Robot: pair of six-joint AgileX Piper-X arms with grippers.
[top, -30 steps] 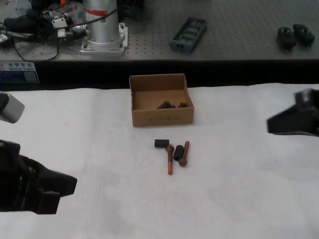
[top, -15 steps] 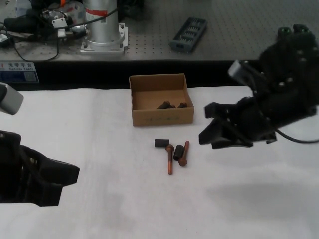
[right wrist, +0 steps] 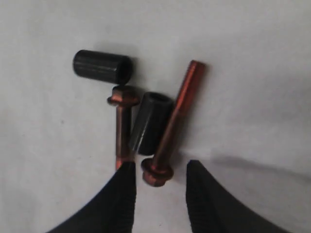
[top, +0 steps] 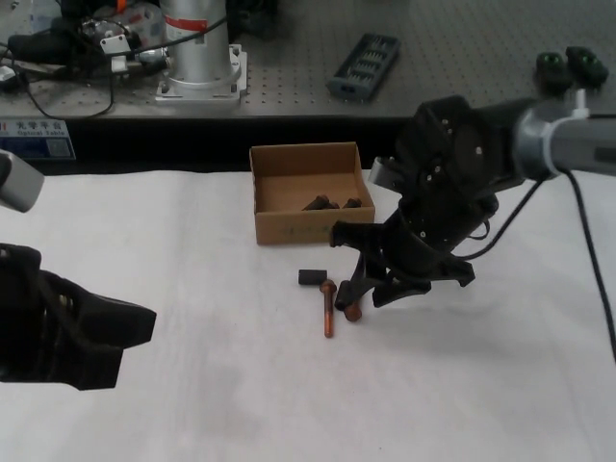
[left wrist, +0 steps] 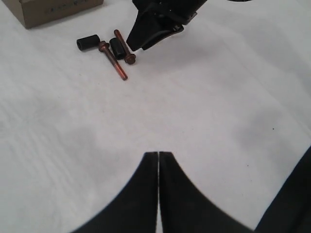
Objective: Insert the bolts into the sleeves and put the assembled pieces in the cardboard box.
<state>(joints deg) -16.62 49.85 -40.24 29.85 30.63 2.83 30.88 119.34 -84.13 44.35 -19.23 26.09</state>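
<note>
The white-covered tabletop (top: 192,404) carries everything. The left hand (left wrist: 159,158) hangs over its near left corner, fingers pressed together and holding nothing. The right hand (right wrist: 160,165) is low over the middle of the tabletop, its fingers a narrow gap apart and gripping nothing; the head of one bolt (right wrist: 174,119) lies just in front of that gap. The box (top: 313,229) stands open at the middle of the far edge, with a few dark pieces (top: 327,203) inside toward its right wall. The loose parts lie just nearer than the box. The second bolt (right wrist: 120,131) lies beside the first. One sleeve (right wrist: 151,121) rests between the two bolts, against the first. The second sleeve (right wrist: 102,67) lies by the second bolt's head, on the box side.
</note>
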